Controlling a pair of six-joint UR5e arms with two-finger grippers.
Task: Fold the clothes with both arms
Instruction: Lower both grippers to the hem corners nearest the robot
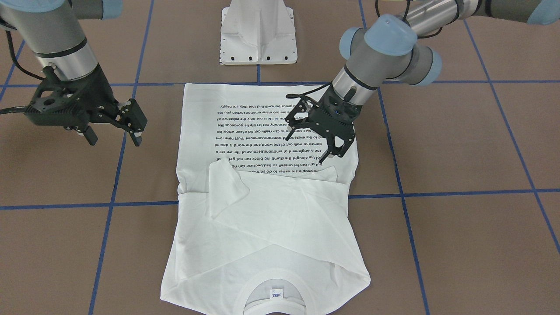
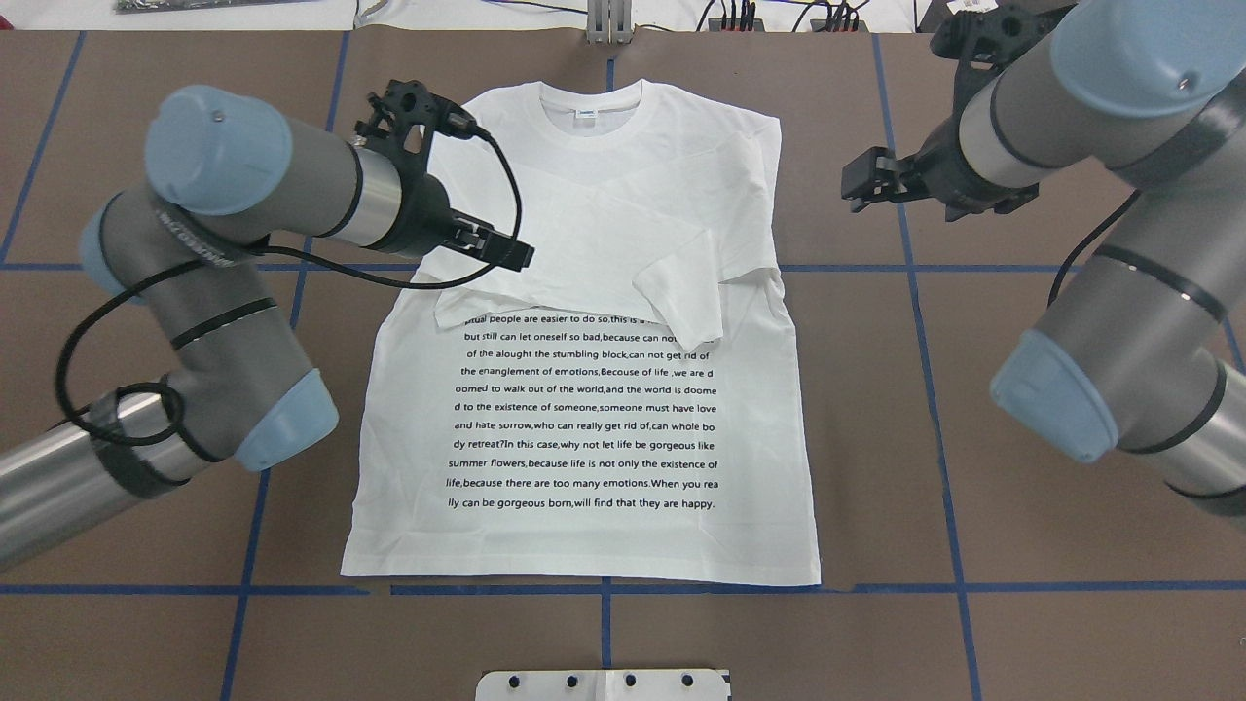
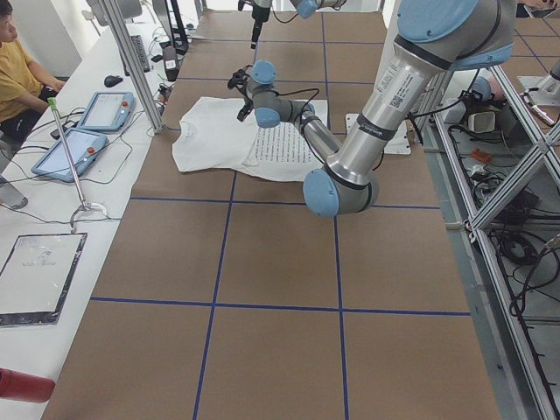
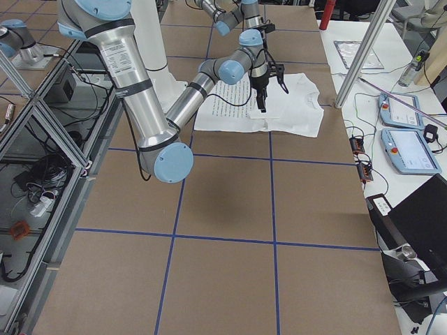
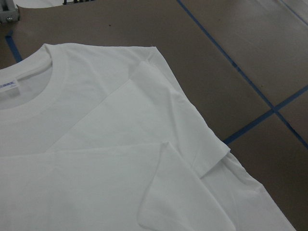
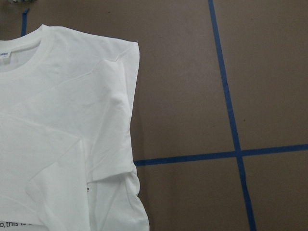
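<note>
The white long-sleeved shirt [image 1: 271, 227] lies flat on the brown table, text side up [image 2: 584, 428], collar [image 2: 589, 102] on the far side from the robot. Both sleeves are folded across the chest [image 5: 120, 144] [image 6: 62, 120]. My left gripper [image 1: 334, 155] is open and empty, hovering over the shirt's left edge by the folded sleeve [image 2: 516, 255]. My right gripper [image 1: 114, 136] is open and empty, held above bare table off the shirt's right side [image 2: 857, 185].
The white pedestal base [image 1: 258, 35] stands just behind the shirt's hem. Blue tape lines [image 2: 934, 409] cross the brown table. A side bench with tablets [image 3: 96, 122] and a seated person [image 3: 17, 79] lies beyond the table's far edge.
</note>
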